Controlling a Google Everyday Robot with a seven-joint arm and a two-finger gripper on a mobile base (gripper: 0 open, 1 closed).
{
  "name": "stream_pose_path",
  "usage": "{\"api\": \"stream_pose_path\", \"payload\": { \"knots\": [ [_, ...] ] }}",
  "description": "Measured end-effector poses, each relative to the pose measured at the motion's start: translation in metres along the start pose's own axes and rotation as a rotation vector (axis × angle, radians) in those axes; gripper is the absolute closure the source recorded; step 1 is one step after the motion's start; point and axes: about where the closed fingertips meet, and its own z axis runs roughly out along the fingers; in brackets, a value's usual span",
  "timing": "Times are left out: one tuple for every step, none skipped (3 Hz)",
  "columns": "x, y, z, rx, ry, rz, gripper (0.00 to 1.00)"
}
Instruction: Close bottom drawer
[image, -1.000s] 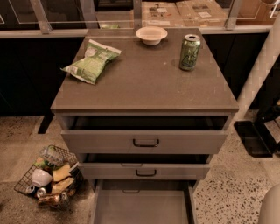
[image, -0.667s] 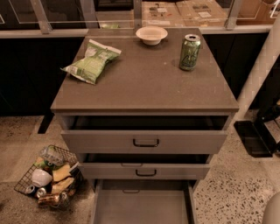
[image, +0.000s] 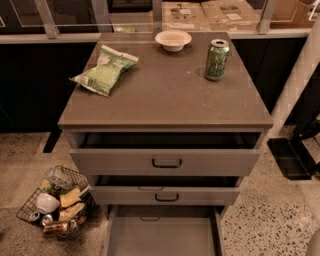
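— Where did the edges leave room to move?

— The bottom drawer stood pulled far out from the foot of the cabinet, its side walls running down to the lower edge of the view. Speckled floor lay bare to its right. To its left a wire basket sat near the drawer's corner. A black tray-like thing lay on the floor further right, beside a pale post.

— And the containers?

— The bottom drawer showed only its plain grey floor. The middle drawer and top drawer above it were each drawn out a little, their insides dark. The basket held a white cup, small cans and yellowish packets. On the cabinet stood a bowl, a green can and a green chip bag.

— The arm?

— Only a pale rounded sliver of the gripper showed in the lower right corner, apart from the drawer. I could not tell its spread.
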Motion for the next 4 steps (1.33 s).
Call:
{"api": "stream_pose_path", "payload": {
  "knots": [
    [0.0, 0.0, 0.0, 0.0, 0.0, 0.0, 1.0],
    [-0.002, -0.006, 0.006, 0.014, -0.005, 0.008, 1.0],
    [-0.004, -0.036, 0.021, 0.086, -0.02, -0.004, 1.0],
    [-0.005, -0.035, 0.019, 0.086, -0.02, -0.004, 1.0]
  ]
}}
